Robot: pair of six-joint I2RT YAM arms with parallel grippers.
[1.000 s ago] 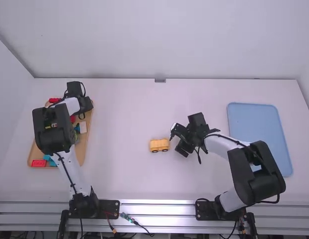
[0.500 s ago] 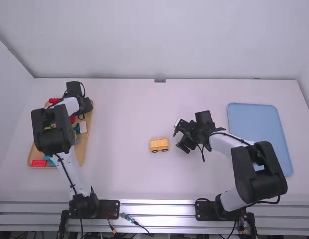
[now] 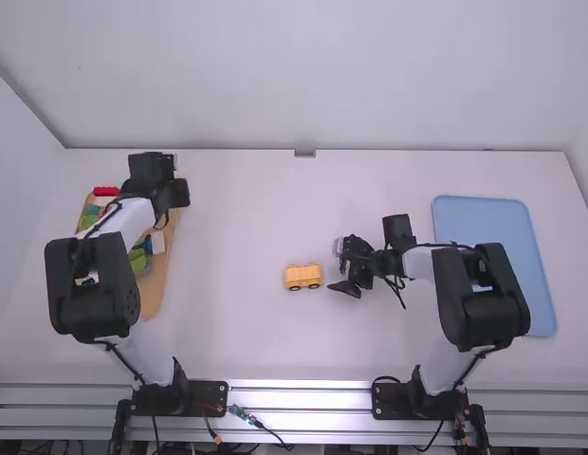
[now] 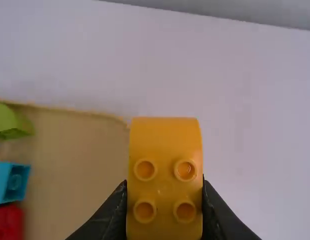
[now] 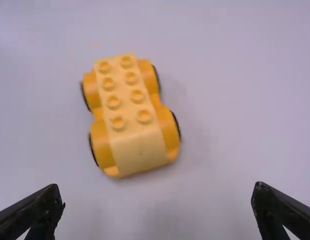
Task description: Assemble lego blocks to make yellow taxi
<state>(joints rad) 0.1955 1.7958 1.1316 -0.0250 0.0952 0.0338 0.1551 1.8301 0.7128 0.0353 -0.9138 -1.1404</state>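
The yellow car base (image 3: 303, 276) stands on its wheels at the middle of the table; in the right wrist view the car base (image 5: 130, 110) shows two rows of studs on top. Just right of it is my right gripper (image 3: 339, 267); in its wrist view the right gripper (image 5: 157, 207) is wide open with nothing between its fingers. Over the far end of the wooden tray is my left gripper (image 3: 171, 163). In the left wrist view the left gripper (image 4: 165, 205) is shut on an orange-yellow block (image 4: 165, 175) with studs and a curved end.
The wooden tray (image 3: 155, 286) at the left holds a red block (image 3: 106, 191), a green block (image 3: 137, 261) and several others, partly under the left arm. In the left wrist view a blue block (image 4: 13, 182) lies in it. A blue tray (image 3: 484, 220) is at the right.
The left arm has drawn back and its gripper has shifted slightly right at the tray's far end. My right gripper has stayed just to the right of the car base, its arm turning.
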